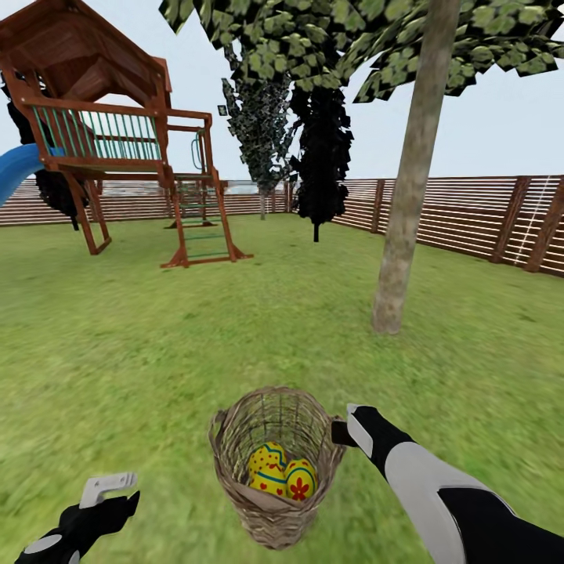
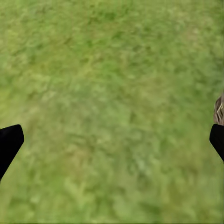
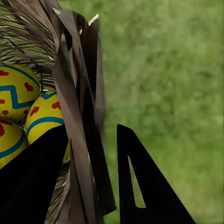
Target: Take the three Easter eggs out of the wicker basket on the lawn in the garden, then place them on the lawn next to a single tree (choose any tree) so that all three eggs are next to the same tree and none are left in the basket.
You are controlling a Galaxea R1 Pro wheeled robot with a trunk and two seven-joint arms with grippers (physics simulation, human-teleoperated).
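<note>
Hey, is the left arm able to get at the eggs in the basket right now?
Probably yes. The left pincer is open and hangs over bare lawn beside the wicker basket, whose top is open above the eggs. The right pincer straddles the right-hand rim, not the opening.

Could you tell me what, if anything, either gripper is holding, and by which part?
The right gripper grips the basket by its rim, jaws either side. The left gripper holds nothing.

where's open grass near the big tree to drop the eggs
Open lawn lies all around the foot of the tree, with most room between it and the wicker basket. It is crowded only at the basket: the eggs sit inside and the right end effector straddles its rim.
</note>
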